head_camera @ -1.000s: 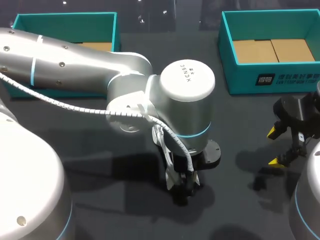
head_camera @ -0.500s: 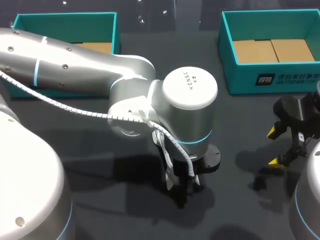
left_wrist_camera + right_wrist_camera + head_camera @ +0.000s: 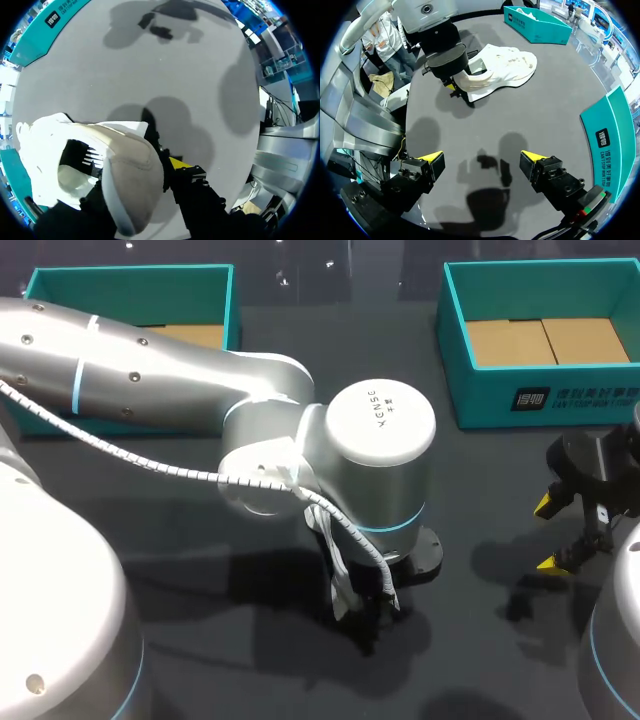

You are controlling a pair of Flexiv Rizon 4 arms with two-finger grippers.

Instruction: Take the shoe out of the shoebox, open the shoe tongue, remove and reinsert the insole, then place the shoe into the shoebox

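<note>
A white shoe [image 3: 75, 150] with a beige heel lies on its side on the dark table [image 3: 150, 65]. My left gripper [image 3: 137, 175] is shut on the shoe's heel, one finger on each side; one yellow fingertip [image 3: 180, 162] shows. In the right wrist view the shoe [image 3: 507, 67] lies ahead across the table, with the left gripper [image 3: 452, 84] on its heel end. In the head view my left arm [image 3: 370, 455] hides the shoe. My right gripper [image 3: 482, 157] hangs open and empty above bare table at the right [image 3: 562, 532].
One teal box [image 3: 130, 290] stands at the back left and shows with something white inside [image 3: 537, 22]. A second teal box [image 3: 540, 340] with a cardboard floor stands at the back right, close beside my right gripper [image 3: 615, 135].
My left arm's wrist has shifted slightly to the right and down over the shoe. The right arm has not moved.
</note>
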